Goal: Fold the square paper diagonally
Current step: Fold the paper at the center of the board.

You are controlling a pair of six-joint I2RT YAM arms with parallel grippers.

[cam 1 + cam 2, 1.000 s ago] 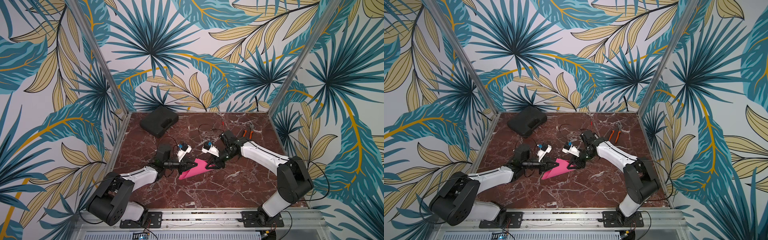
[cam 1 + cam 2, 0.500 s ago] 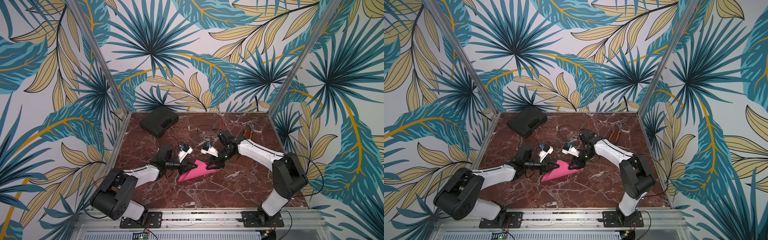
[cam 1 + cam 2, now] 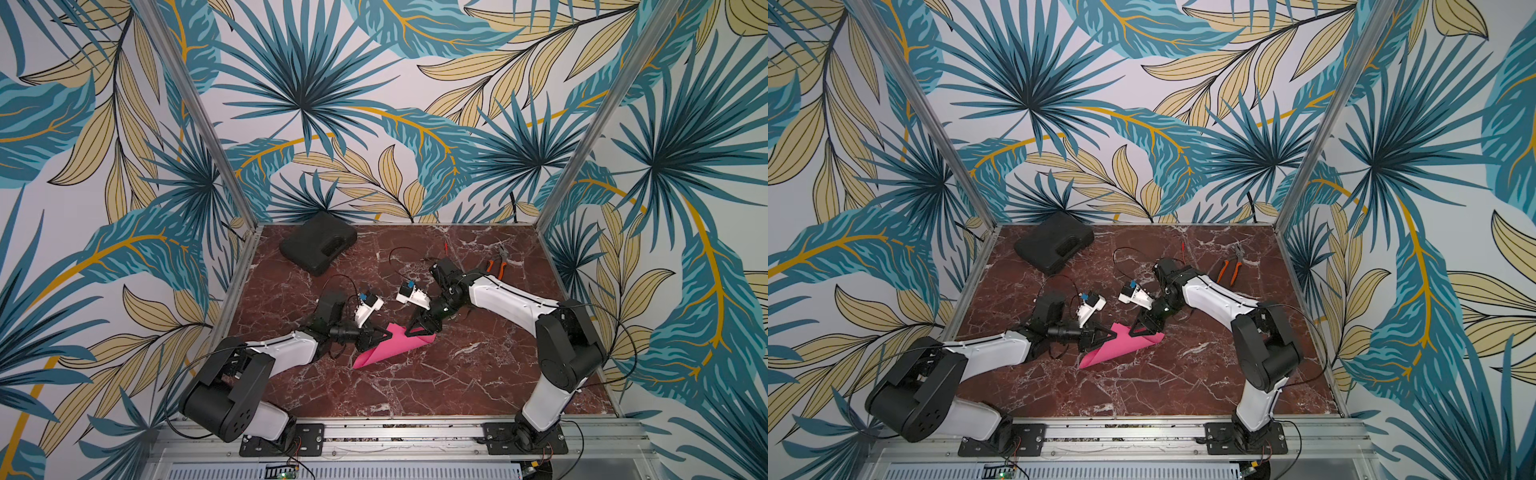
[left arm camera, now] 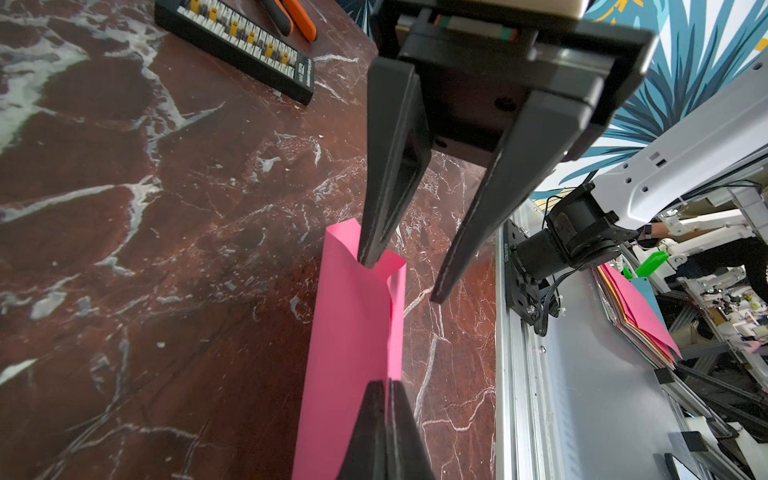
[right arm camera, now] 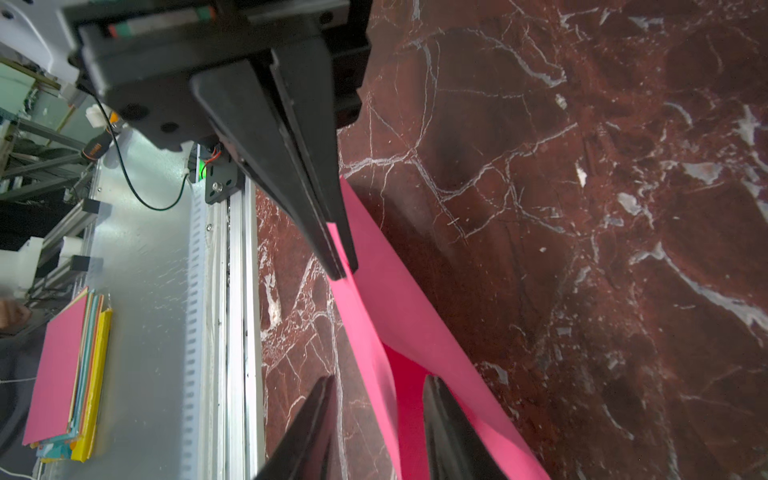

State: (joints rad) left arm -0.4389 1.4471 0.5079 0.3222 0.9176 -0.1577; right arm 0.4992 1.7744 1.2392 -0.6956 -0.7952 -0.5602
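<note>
No text, brand or number can be read for certain in any view. Left wrist view: a black connector strip [image 4: 235, 48] on the surface [image 4: 124, 208], well beyond the right fingers [image 4: 390, 166], has a small white-printed panel at one end, and a black base plate [image 4: 509, 257] near those fingers' tips has a line of white print; both are too small to make out. Right wrist view: an orange-and-black tool handle [image 5: 96, 146], well apart from the left fingers [image 5: 291, 166] and past their base, bears pale lettering, blurred beyond reading.
</note>
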